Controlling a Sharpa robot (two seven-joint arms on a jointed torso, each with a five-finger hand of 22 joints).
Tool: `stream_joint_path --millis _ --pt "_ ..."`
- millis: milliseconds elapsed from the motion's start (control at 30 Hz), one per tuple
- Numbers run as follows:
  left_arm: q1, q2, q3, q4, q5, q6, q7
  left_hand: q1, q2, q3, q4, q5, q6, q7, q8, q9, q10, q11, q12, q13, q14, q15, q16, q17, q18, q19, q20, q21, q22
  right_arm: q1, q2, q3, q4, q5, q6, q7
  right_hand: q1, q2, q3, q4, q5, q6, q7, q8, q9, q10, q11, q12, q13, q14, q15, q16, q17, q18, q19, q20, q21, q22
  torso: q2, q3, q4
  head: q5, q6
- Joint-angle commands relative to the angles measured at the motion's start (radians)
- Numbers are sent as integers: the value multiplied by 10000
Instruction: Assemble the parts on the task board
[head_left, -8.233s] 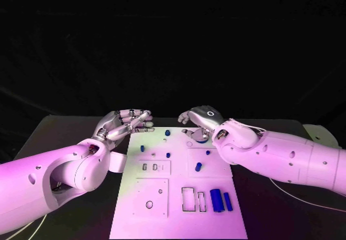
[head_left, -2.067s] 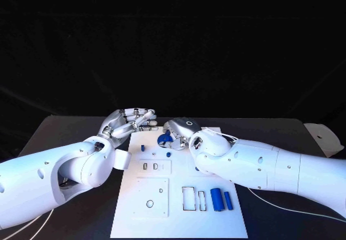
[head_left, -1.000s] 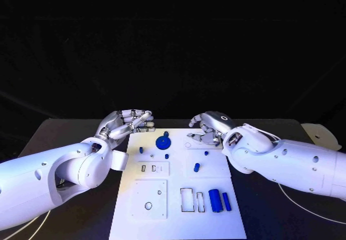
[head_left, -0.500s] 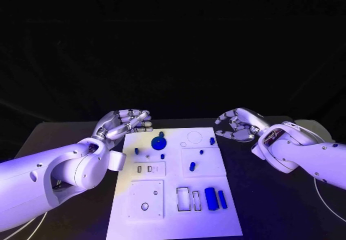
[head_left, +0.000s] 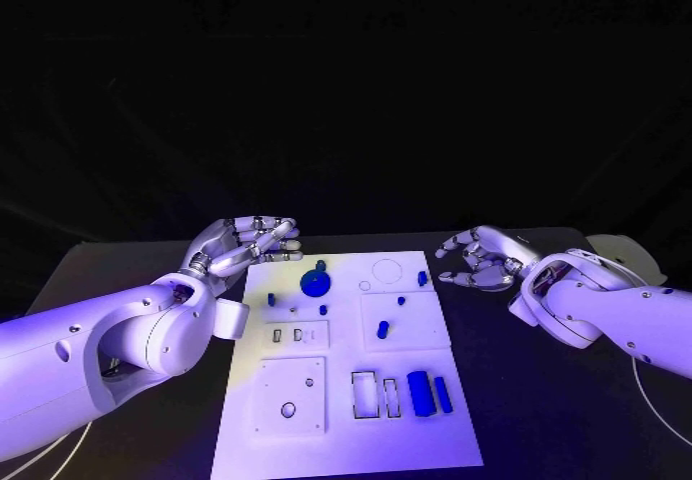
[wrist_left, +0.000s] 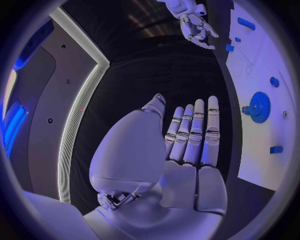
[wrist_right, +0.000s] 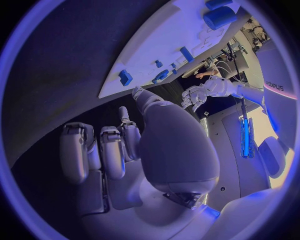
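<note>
2 empty robot hands, left robot hand (head_left: 242, 247) and right robot hand (head_left: 480, 258), fingers loosely spread beside 1 task board (head_left: 346, 400).

The task board (head_left: 346, 400) reached down to the head view's bottom edge, at six o'clock. In the left wrist view the board (wrist_left: 262, 145) was cut by the circle's rim at three o'clock. Its small slots and holes were too small to tell which held parts.

I'm seeing my right hand (wrist_right: 119, 150) hanging empty, fingers curling, beside the task board (wrist_right: 150, 55); blue parts (wrist_right: 220, 17) are lying on it.
</note>
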Motion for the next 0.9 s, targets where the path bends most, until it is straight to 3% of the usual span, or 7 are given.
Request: stream_joint_path --millis 33,233,500,900 --pt "8 34 7 8 17 212 55 105 31 -24 -6 50 20 147 -54 -12 65 29 -56 0 48 24 -67 16 147 63 -3 -61 -12 -61 193 -5 -183 -17 419 -1 146 6 25 -80 -49 -85 -12 -56 -15 -38 19 -26 898 1041 87 34 2630 0 110 52 -9 1463 -6 -5 8 6 -3" --pt "8 49 7 -7 17 213 59 105 31 -24 -6 50 20 147 -54 -12 65 29 -56 0 48 24 -67 16 147 63 -3 -61 -12 -170 530 -15 -473 -87 422 -123 171 28 46 -91 -60 -95 -10 -68 -18 -28 20 -14 910 1041 88 34 2630 2 106 54 -16 1458 1 -6 29 11 -8" --pt "7 64 7 -30 17 215 60 122 26 -30 -10 50 40 136 -52 -11 94 17 -60 1 54 17 -81 27 148 70 -5 -70 -16 -291 857 -19 -791 -147 334 -277 218 94 108 -112 -41 -95 0 -83 -21 -15 26 1 923 1041 93 34 2630 1 110 58 -14 1463 -11 -8 -8 70 -27" --pt "7 75 7 -39 17 218 53 122 25 -33 -8 50 39 139 -55 -12 94 18 -65 0 55 16 -85 30 148 72 -6 -73 -16 -353 1127 -19 -998 -162 338 -387 218 184 211 -114 93 27 14 -53 -5 42 37 62 978 1041 104 34 2630 -8 138 67 16 1497 -13 -4 -2 86 -67"
